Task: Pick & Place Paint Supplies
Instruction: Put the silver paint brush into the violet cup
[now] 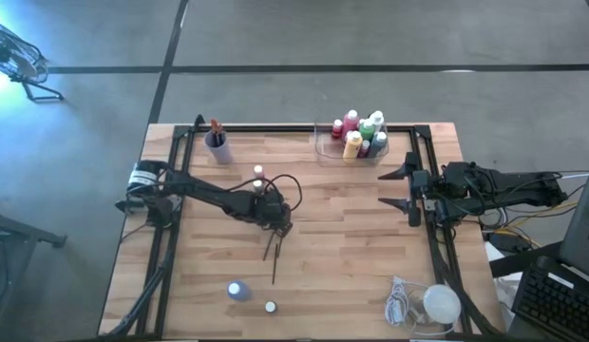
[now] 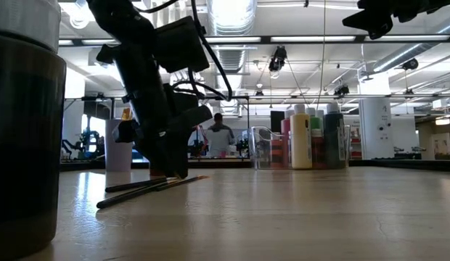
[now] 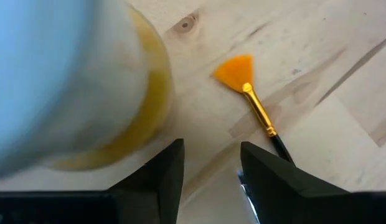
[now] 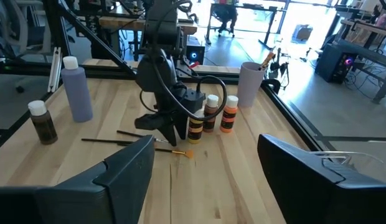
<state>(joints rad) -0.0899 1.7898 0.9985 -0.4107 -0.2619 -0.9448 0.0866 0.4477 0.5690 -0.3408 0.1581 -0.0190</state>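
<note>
Several thin dark paintbrushes (image 1: 273, 249) lie flat on the wood at mid-table. One is a fan brush with an orange tip (image 3: 236, 67) and a gold ferrule. My left gripper (image 3: 211, 155) is open and points steeply down over the fan brush's handle, its fingertips close to the table (image 2: 173, 171). A yellow bottle (image 4: 194, 129) stands right beside it, with two more bottles (image 4: 228, 116) behind. A purple bottle (image 1: 237, 290) and a small brown one (image 1: 271, 307) stand near the front edge. My right gripper (image 1: 401, 188) hangs open, high at the right side. My left gripper comes at the fan brush from above, slanting down. The dark handle (image 3: 279, 144) runs in behind one finger (image 3: 268, 177) and is hidden there. I cannot tell whether the finger touches it. The brush lies flat on the table.
A clear tray (image 1: 325, 144) holding several bottles stands at the far edge, right of centre. A purple cup (image 1: 217, 144) with brushes in it stands at the far left. A white lump with a coiled cord (image 1: 437, 304) lies at the near right corner. A dark frame borders the table.
</note>
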